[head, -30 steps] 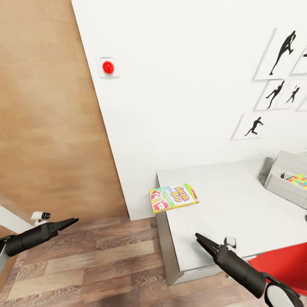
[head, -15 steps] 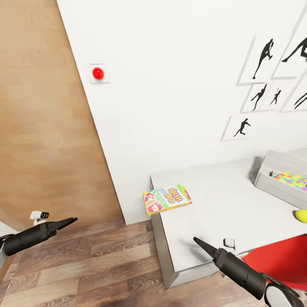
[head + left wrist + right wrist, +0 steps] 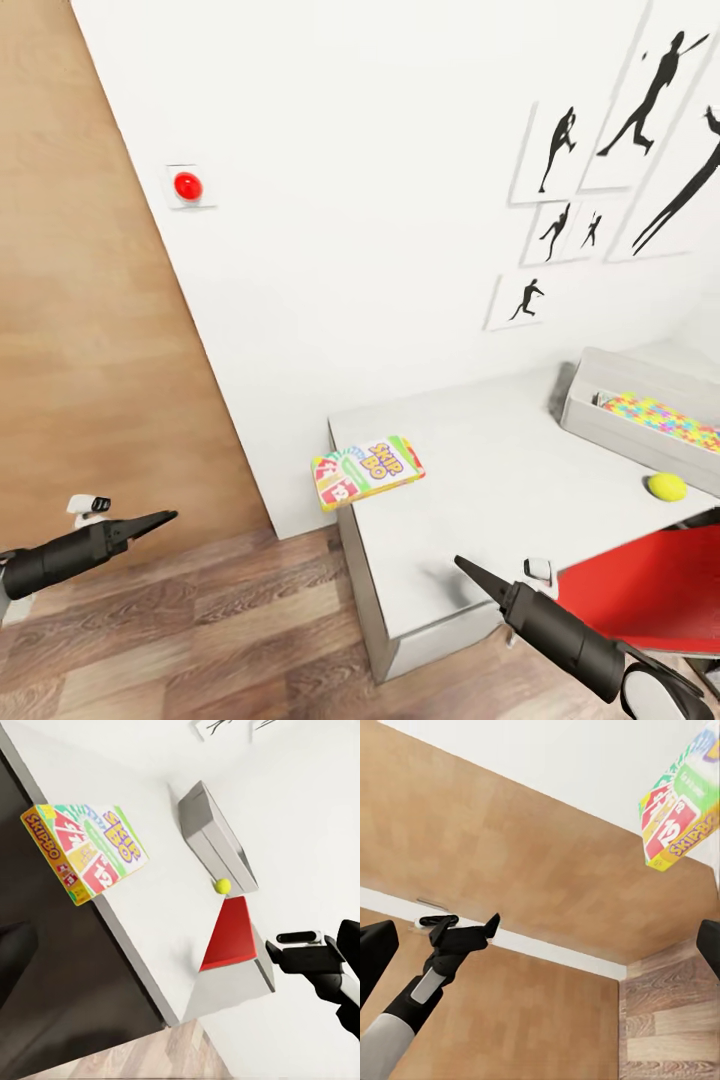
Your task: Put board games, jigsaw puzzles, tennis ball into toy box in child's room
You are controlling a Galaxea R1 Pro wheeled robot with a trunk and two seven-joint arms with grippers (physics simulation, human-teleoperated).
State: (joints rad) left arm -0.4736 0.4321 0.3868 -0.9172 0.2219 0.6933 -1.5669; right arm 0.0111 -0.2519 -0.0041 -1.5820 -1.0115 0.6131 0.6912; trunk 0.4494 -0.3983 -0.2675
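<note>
The game box [image 3: 367, 470] lies flat at the corner of the worktop [image 3: 480, 480], and one end of it sticks out past the edge, over the floor [image 3: 200, 620]. Its long side runs along the wall, from the end that hangs out toward the grey toy box [image 3: 640, 415].

From my right claw [image 3: 467, 569] the game box is ahead and a little to the left, not far. From my left claw [image 3: 160, 519] it is off to the right, past the gap of floor, and farther away. So I think my right claw is the nearer one for this grab. The end that hangs out looks like the easy place to pinch, because there is room under it.

Both my claws are wide open and hold nothing.

Farther along the worktop, ahead and right of my right claw, sits the little yellow ball [image 3: 666, 486], just beside the toy box. A bright puzzle [image 3: 665, 418] lies inside that box already. A red chair [image 3: 640, 600] stands close to the right of my right claw, so I should mind it when I reach.
</note>
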